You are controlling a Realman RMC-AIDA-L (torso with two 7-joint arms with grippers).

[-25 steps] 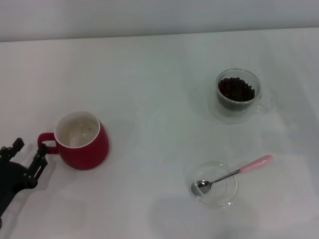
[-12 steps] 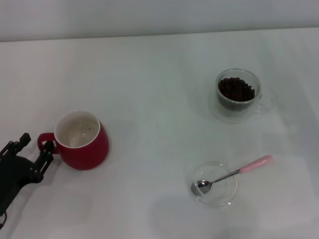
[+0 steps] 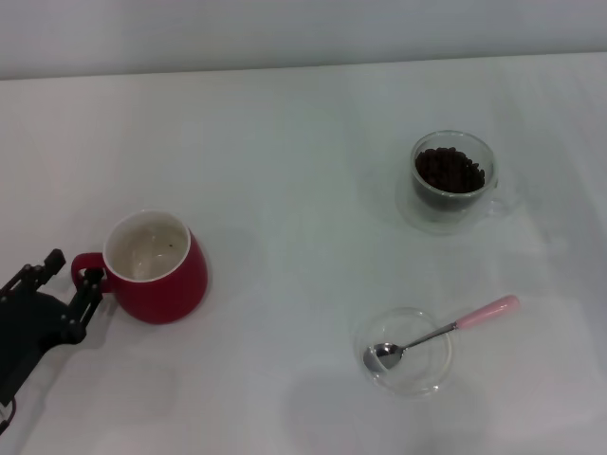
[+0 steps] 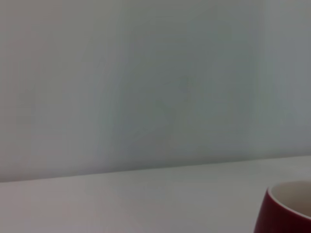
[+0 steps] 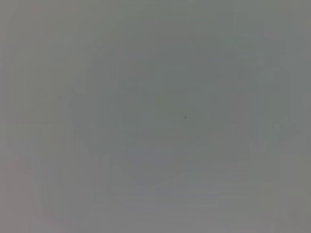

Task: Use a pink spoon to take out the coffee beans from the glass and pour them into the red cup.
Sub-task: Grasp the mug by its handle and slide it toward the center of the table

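Coffee beans (image 3: 450, 172) heaped in the glass (image 3: 452, 180) at far right of the white surface (image 3: 285, 142), none moved yet as far as can be judged.

Going from left to right: left gripper (image 3: 57, 284) low at the left edge, fingers (image 3: 87, 289) spread apart, holding nothing, one finger inside the loop handle of the red cup (image 3: 156, 268). Red cup upright, white inside nearly bare, only a dark speck or two. Edge of the same cup seen low in the left wrist view. Further right and nearer, a shallow clear dish (image 3: 410, 350) with the pink spoon (image 3: 443, 332) resting on it. Behind it, well apart, the glass with the beans. Right gripper not visible anywhere; right wrist view only plain grey.

Step in hand, judged: very beginning, possibly steadying the cup by its handle. Spoon untouched. Next move calls for closing the left gripper on the red cup's handle.

Spoon's long axis diagonal: metal bowl in the dish pointing near-left, pink handle sticking out over the dish rim toward far-right, free for grasping.
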